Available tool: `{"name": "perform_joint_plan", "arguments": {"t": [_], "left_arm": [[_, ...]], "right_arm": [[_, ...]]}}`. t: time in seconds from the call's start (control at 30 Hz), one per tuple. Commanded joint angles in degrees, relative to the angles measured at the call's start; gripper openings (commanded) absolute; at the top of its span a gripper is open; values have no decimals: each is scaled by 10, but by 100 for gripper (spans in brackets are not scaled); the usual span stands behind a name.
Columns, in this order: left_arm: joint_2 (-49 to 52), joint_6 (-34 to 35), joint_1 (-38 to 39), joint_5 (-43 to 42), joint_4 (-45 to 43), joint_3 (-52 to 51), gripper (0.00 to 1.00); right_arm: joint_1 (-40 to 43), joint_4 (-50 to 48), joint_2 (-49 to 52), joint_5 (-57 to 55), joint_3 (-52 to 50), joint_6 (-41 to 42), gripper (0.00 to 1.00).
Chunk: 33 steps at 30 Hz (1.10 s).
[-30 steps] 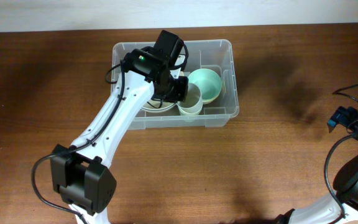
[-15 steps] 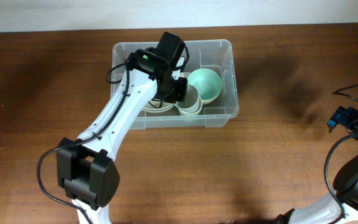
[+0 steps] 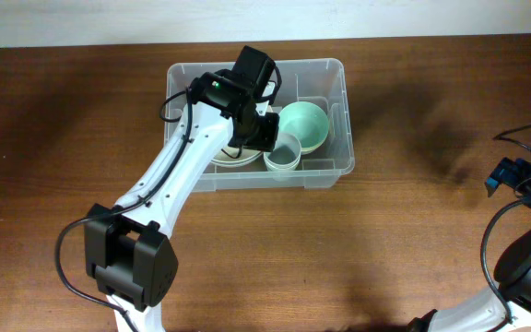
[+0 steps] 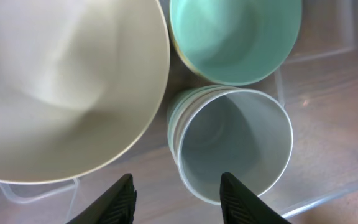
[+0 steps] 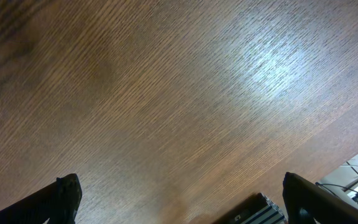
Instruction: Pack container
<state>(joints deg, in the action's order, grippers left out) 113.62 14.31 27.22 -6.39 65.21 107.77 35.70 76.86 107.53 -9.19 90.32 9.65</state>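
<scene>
I see the container as a clear plastic bin, rectangular with rounded corners and a thick rim. It sits on the dark, wood-grained counter, and its glossy floor lets the wood show through.

Smooth, matte vessels stand inside it. A wide, shallow cream bowl sits at the end of the container nearest the left arm. A round mint-green bowl is toward the far end of the container. A stack of pale cups, with the lower rims showing below the top one, is beside the front wall of the container, touching or almost touching both bowls.

The left end effector hangs inside the container, just above the gap between the cream bowl and the cups. Its black fingers are parted and grip nothing. One fingertip is over the top cup's near rim and the other is over the container's floor beside the cream bowl.

The right end effector is well apart from the container, out toward the robot's right. It is spread wide over bare counter, where the grain catches a bright patch of glare.
</scene>
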Motion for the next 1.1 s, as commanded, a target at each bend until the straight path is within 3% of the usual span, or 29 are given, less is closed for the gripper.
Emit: {"name": "perform_joint_plan", "arguments": {"t": [0.0,0.07,0.1,0.17,0.37,0.53,0.77,1.07], "left_arm": [[2,-12,-19,5,8,62,49],[2,-12,-35,25,34,108,52],[2,-12,-43,42,51,130,61],[2,-12,-65,86,102,184,100],[0,-11,-130,123,229,290,100],[-17,25,-200,122,315,299,100],[-111,23,-288,81,315,274,100],[-341,28,-295,95,310,120,100]], "right_arm": [[3,0,-10,-5,7,2,99],[3,0,-10,-5,7,2,99],[3,0,-10,-5,7,2,99],[3,0,-10,-5,7,2,99],[3,0,-10,-5,7,2,99],[3,0,-10,-5,7,2,99],[3,0,-10,-5,7,2,99],[3,0,-10,-5,7,2,99]]}}
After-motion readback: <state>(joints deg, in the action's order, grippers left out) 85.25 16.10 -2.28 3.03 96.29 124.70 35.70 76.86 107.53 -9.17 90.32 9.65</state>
